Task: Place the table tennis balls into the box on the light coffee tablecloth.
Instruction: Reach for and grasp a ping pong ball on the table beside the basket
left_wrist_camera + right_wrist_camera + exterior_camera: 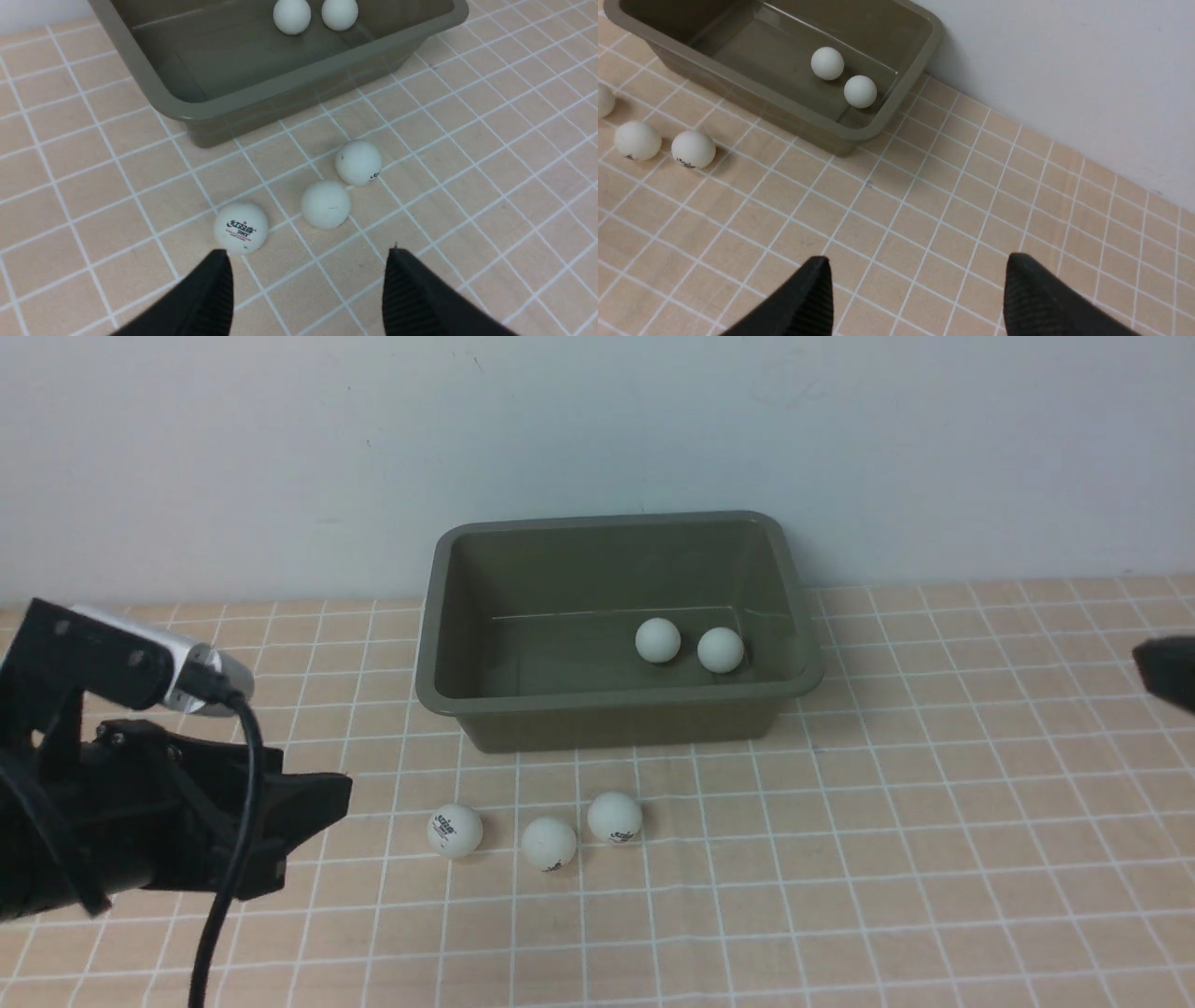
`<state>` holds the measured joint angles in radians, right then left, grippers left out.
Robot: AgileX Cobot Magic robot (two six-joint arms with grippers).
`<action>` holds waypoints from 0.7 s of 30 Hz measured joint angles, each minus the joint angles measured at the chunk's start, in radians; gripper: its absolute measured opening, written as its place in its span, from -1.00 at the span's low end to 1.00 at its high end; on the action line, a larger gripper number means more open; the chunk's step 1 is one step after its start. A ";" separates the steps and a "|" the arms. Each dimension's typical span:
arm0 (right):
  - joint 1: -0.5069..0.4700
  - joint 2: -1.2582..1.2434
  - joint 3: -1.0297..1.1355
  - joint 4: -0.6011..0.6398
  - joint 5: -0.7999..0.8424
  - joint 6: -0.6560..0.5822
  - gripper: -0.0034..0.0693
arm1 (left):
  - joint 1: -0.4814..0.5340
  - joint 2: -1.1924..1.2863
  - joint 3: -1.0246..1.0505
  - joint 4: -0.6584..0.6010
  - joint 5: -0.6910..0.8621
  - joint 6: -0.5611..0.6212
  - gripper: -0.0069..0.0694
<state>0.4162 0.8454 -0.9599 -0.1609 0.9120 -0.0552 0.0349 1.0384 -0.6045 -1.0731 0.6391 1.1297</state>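
Note:
The olive-green box [448,695] stands on the light coffee tablecloth [934,859] with two white table tennis balls [658,640] [721,650] on its floor, toward its right end. Three more balls [455,830] [548,843] [614,818] lie on the cloth in front of the box. My left gripper [308,254] hovers open just short of them, the logo ball [240,227] nearest its finger, nothing between the jaws. My right gripper [917,261] is open and empty over bare cloth, right of the box [896,119]; only its tip [1165,672] shows in the front view.
A pale wall [597,439] rises directly behind the box. The left arm with its camera and cable [224,784] fills the lower left of the front view. Gridded cloth stretches right of the box.

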 joint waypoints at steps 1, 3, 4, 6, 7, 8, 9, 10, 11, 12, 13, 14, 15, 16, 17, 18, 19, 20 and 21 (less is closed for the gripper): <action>0.000 -0.006 0.019 0.000 -0.011 0.012 0.34 | 0.000 0.033 -0.023 0.005 0.012 -0.021 0.13; 0.000 -0.008 0.032 0.000 -0.018 0.024 0.34 | 0.000 0.093 -0.084 0.030 0.044 -0.063 0.13; 0.000 -0.009 0.035 0.000 -0.021 0.028 0.34 | 0.000 0.133 -0.120 0.064 0.068 -0.099 0.13; 0.000 -0.010 0.034 0.000 -0.024 0.029 0.34 | 0.000 0.171 -0.173 0.112 0.102 -0.141 0.13; 0.000 -0.011 0.034 0.000 -0.030 0.032 0.34 | 0.000 0.218 -0.223 0.193 0.133 -0.180 0.13; 0.000 -0.011 0.034 0.000 -0.033 0.031 0.34 | 0.000 0.239 -0.247 0.239 0.147 -0.202 0.13; 0.000 -0.011 0.034 0.000 -0.034 0.031 0.34 | 0.000 0.263 -0.273 0.297 0.156 -0.229 0.13; 0.000 -0.011 0.034 0.000 -0.037 0.031 0.34 | 0.000 0.281 -0.291 0.343 0.162 -0.250 0.13; 0.000 -0.011 0.034 0.000 -0.037 0.031 0.34 | 0.000 0.301 -0.307 0.391 0.163 -0.277 0.13; 0.000 -0.011 0.034 0.000 -0.042 0.031 0.34 | 0.000 0.328 -0.322 0.433 0.163 -0.313 0.13; 0.000 -0.011 0.034 0.000 -0.047 0.031 0.34 | 0.000 0.336 -0.326 0.440 0.163 -0.327 0.13; 0.000 -0.011 0.034 0.000 -0.054 0.031 0.34 | 0.000 0.353 -0.329 0.446 0.160 -0.345 0.13; 0.000 -0.011 0.034 -0.001 -0.064 0.031 0.34 | -0.002 0.371 -0.331 0.446 0.160 -0.355 0.13; 0.000 -0.011 0.034 -0.001 -0.072 0.031 0.34 | -0.006 0.386 -0.331 0.444 0.160 -0.360 0.13; 0.000 -0.011 0.034 -0.001 -0.082 0.031 0.34 | -0.015 0.403 -0.332 0.441 0.159 -0.362 0.13; 0.000 -0.011 0.034 -0.001 -0.093 0.031 0.34 | -0.032 0.424 -0.332 0.435 0.152 -0.363 0.13; 0.000 -0.011 0.034 -0.001 -0.103 0.031 0.34 | -0.050 0.440 -0.332 0.434 0.144 -0.360 0.13; 0.000 -0.011 0.034 -0.001 -0.112 0.031 0.34 | -0.071 0.456 -0.333 0.433 0.130 -0.354 0.13; 0.000 -0.011 0.034 -0.001 -0.116 0.031 0.34 | -0.075 0.460 -0.334 0.433 0.126 -0.350 0.13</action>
<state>0.4162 0.8340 -0.9256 -0.1616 0.7963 -0.0240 -0.0406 1.4980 -0.9381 -0.6396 0.7649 0.7798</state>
